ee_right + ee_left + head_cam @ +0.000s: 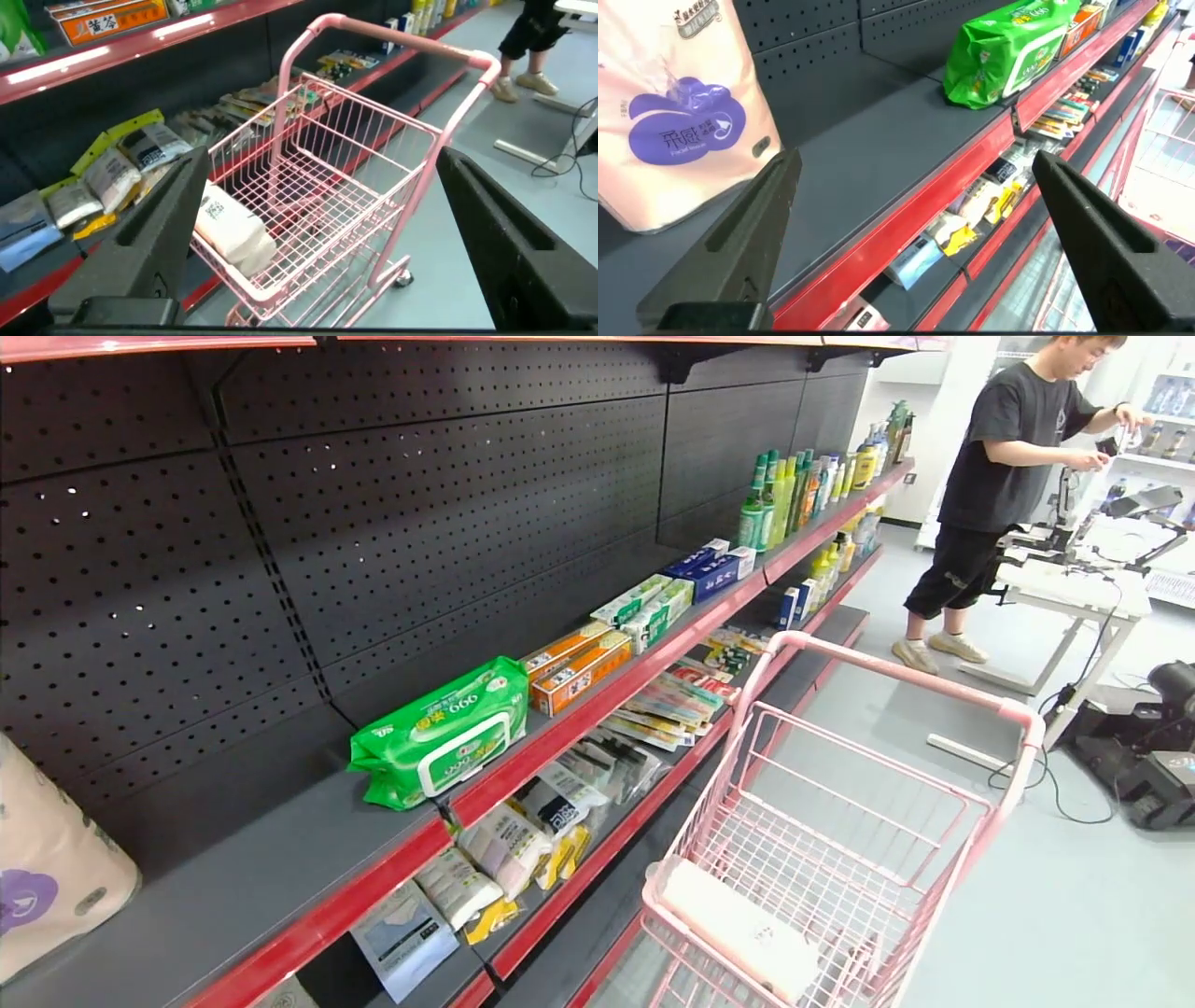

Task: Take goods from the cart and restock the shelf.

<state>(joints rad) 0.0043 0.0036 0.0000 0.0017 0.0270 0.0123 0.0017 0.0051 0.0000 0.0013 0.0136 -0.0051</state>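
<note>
Cart [887,674]: pink wire basket, near right, beside the shelf [233,868]. It holds one white pack [738,924], lying flat against the near wall. Its small label is too small for you to read.

Right gripper [324,159]: hangs above the cart with jaws wide, holding nothing. The white pack lies below, near one finger.

Left gripper [915,163]: over the front edge of the upper shelf, jaws wide, holding nothing. It is between the tissue pack [677,121] and the green pack [1004,51].

Upper shelf, near to far:
- tissue pack, upright, pink wrap with a purple emblem and print
- bare grey board
- green pack, white flap label on top, just behind the red edge
- orange boxes [574,667], touching the green pack's far end
- green-and-white boxes [644,607]
- blue boxes [714,569]
- bottles [784,495], green and yellow, upright, far

Lower shelf: flat pouches [523,840] near, grey, white and yellow. Carded strips [672,700] lie farther along, and you cannot tell their print.
</note>
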